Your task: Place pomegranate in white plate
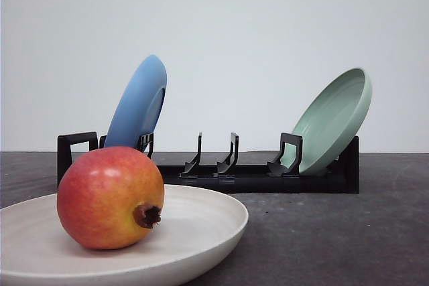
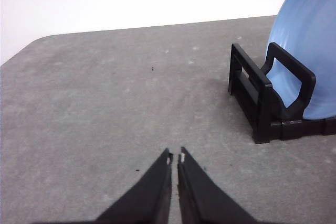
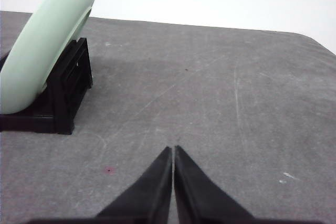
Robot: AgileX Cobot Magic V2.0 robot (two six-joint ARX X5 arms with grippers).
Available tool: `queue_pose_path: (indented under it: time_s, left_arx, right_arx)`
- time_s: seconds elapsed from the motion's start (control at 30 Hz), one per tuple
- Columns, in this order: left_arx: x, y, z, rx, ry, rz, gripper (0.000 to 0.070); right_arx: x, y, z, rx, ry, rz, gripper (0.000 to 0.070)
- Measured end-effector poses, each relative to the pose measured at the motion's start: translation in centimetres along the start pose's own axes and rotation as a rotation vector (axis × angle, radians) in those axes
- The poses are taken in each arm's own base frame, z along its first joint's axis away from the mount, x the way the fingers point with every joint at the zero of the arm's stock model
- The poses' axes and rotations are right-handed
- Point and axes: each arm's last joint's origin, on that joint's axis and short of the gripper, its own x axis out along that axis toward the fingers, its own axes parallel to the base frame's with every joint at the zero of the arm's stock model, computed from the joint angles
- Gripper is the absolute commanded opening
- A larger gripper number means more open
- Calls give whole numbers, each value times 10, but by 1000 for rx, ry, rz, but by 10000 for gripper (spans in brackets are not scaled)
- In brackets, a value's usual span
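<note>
The red and yellow-orange pomegranate rests inside the white plate at the near left of the front view, its dark crown nub facing front right. No gripper touches the fruit. My left gripper is shut with nothing held, hovering over bare grey table beside the left end of the rack. My right gripper is shut too, empty, above the table near the rack's right end.
A black dish rack stands behind the white plate. A blue plate leans in its left end and a mint-green plate in its right end. The grey table stretches to the right.
</note>
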Motion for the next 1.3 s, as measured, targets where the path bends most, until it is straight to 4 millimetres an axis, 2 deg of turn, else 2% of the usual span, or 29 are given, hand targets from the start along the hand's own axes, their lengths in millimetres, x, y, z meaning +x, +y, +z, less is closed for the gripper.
queue_pose_path:
  time_s: [1.3]
  left_arx:
    - [0,0,0,0,0,0,0]
  right_arx:
    - [0,0,0,0,0,0,0]
